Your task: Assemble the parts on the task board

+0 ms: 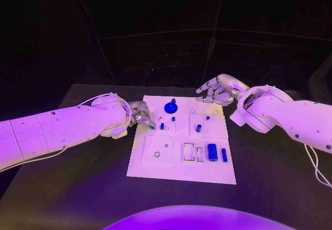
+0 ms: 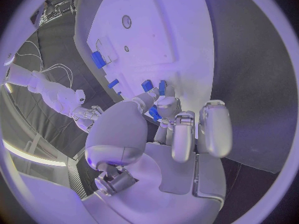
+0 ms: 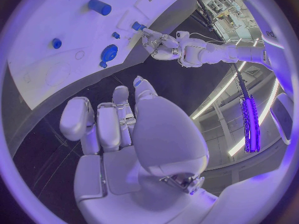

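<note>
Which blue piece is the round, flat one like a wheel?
The blue disc at the board's far end, between the two hands. The other blue pieces are small pegs or cylinders; only this one is wide and flat.

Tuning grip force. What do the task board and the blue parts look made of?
Task board: looks like rigid white plastic or painted plate, matte; flat with cut recesses, no glare. Blue cylinder: probably smooth moulded or printed plastic, uniform colour with a soft sheen. Blue disc: same look. None certain from pictures alone.
</note>
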Motion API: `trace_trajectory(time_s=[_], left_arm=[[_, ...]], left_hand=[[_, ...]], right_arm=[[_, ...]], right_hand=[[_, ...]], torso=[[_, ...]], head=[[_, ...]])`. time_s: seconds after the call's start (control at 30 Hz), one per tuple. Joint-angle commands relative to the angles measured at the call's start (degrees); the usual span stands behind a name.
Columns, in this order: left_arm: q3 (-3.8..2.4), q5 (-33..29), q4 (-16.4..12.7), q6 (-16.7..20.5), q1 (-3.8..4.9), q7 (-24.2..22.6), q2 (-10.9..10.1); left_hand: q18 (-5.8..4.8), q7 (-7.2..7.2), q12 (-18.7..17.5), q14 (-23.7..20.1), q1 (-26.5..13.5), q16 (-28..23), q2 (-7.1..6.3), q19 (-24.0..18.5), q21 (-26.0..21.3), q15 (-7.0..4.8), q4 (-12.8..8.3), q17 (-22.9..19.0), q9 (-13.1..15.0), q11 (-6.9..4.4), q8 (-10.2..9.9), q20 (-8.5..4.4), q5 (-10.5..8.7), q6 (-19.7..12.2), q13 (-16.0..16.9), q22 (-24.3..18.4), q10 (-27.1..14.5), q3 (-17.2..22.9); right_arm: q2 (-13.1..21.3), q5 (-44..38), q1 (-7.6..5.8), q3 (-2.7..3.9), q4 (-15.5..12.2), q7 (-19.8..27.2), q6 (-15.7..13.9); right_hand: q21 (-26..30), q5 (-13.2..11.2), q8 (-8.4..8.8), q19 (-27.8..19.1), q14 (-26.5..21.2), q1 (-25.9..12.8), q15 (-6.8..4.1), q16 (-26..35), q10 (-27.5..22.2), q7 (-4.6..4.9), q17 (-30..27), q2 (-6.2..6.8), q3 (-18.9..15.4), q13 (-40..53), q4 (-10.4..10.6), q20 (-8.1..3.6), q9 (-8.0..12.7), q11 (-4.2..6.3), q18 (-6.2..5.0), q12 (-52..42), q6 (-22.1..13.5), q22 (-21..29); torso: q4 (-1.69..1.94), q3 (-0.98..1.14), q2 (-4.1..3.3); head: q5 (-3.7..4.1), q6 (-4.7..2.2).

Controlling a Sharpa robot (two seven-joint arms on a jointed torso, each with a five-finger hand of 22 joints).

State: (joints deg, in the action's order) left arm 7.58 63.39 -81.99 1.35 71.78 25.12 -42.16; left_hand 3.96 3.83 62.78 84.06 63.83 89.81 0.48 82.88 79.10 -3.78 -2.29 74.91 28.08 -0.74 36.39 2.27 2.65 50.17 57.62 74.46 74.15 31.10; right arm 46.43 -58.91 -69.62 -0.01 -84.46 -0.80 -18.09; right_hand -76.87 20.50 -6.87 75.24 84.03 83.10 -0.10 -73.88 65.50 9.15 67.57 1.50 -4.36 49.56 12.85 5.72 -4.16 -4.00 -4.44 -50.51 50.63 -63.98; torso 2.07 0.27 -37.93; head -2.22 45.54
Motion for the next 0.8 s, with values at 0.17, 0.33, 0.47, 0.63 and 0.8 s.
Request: trace_trajectory(time_s=[0.17, 0.33, 0.47, 0.63, 0.8], left_arm=[[-0.02, 0.3, -0.7, 4.5, -0.53, -2.0, -0.6], [-0.02, 0.3, -0.6, 4.5, -1.18, -2.0, -0.6], [-0.02, 0.3, -0.6, 4.8, -1.46, -2.1, -0.5], [-0.03, 0.3, -0.6, 5.1, -1.6, -2.3, -0.3], [-0.03, 0.3, -0.5, 5.3, -1.65, -2.4, -0.3]], left_hand=[[-0.47, -0.3, 0.3, 5.9, 0.0, 0.2, 0.23, 0.5, 0.2, -0.32, -5.1, 15.1, 0.1, -0.04, 0.3, -0.11, 0.19, 0.2, 0.1, 0.1, 0.5, 5.5], [-0.48, -0.32, 0.4, 5.9, -0.1, 0.2, 0.19, 0.5, 0.3, -0.33, -5.1, 15.1, 0.1, -0.05, 0.3, -0.12, 0.19, 0.2, 0.1, 0.2, 0.6, 5.6], [-0.48, -0.32, 0.4, 5.9, -0.1, 0.2, 0.19, 0.5, 0.3, -0.33, -5.1, 15.1, 0.1, -0.05, 0.3, -0.12, 0.19, 0.2, 0.1, 0.2, 0.6, 5.6], [-0.48, -0.32, 0.4, 5.9, -0.1, 0.2, 0.19, 0.5, 0.3, -0.33, -5.1, 15.1, 0.1, -0.05, 0.3, -0.12, 0.19, 0.2, 0.1, 0.2, 0.6, 5.6], [-0.48, -0.32, 0.4, 5.9, -0.1, 0.2, 0.19, 0.5, 0.3, -0.33, -5.1, 15.1, 0.1, -0.05, 0.3, -0.12, 0.19, 0.2, 0.1, 0.2, 0.6, 5.6]], right_arm=[[-0.1, 0.1, -0.1, 0.03, 0.0, 0.6, 0.2], [0.0, 0.1, -0.1, 0.03, 0.0, 0.6, 0.3], [-0.1, 0.1, -0.09, 0.03, 0.1, 0.6, 0.3], [-0.1, 0.1, -0.09, 0.03, 0.1, 0.6, 0.3], [-0.2, 0.1, -0.09, 0.03, 0.2, 0.6, 0.3]], right_hand=[[0.2, -0.3, -0.3, -0.2, 1.1, 0.2, -0.46, 0.3, -0.4, -0.01, -0.1, -0.27, -0.1, -0.1, -0.4, -0.04, 0.0, 0.07, -0.97, 0.4, -0.4, 0.1], [0.2, -0.3, -0.3, -0.2, 1.1, 0.2, -0.46, 0.3, -0.4, -0.01, -0.1, -0.27, -0.1, -0.1, -0.4, -0.04, 0.0, 0.07, -0.97, 0.4, -0.4, 0.1], [0.2, -0.3, -0.3, -0.2, 1.1, 0.2, -0.46, 0.3, -0.4, -0.01, -0.1, -0.27, -0.1, -0.1, -0.4, -0.04, 0.0, 0.07, -0.97, 0.4, -0.4, 0.1], [0.2, -0.3, -0.3, -0.2, 1.1, 0.2, -0.46, 0.3, -0.4, -0.01, -0.1, -0.27, -0.1, -0.1, -0.4, -0.04, 0.0, 0.07, -0.97, 0.4, -0.4, 0.1], [0.2, -0.3, -0.3, -0.2, 1.1, 0.2, -0.46, 0.3, -0.4, -0.01, -0.1, -0.27, -0.1, -0.1, -0.4, -0.04, 0.0, 0.07, -0.97, 0.4, -0.4, 0.1]], torso=[[0.05, 0.01, 0.0], [-0.04, 0.0, 0.0], [-0.07, 0.01, 0.0], [-0.03, 0.0, -0.02], [-0.02, 0.01, 0.0]], head=[[-0.09, 0.11], [-0.13, 0.15], [-0.05, 0.15], [-0.03, 0.19], [0.04, 0.17]])
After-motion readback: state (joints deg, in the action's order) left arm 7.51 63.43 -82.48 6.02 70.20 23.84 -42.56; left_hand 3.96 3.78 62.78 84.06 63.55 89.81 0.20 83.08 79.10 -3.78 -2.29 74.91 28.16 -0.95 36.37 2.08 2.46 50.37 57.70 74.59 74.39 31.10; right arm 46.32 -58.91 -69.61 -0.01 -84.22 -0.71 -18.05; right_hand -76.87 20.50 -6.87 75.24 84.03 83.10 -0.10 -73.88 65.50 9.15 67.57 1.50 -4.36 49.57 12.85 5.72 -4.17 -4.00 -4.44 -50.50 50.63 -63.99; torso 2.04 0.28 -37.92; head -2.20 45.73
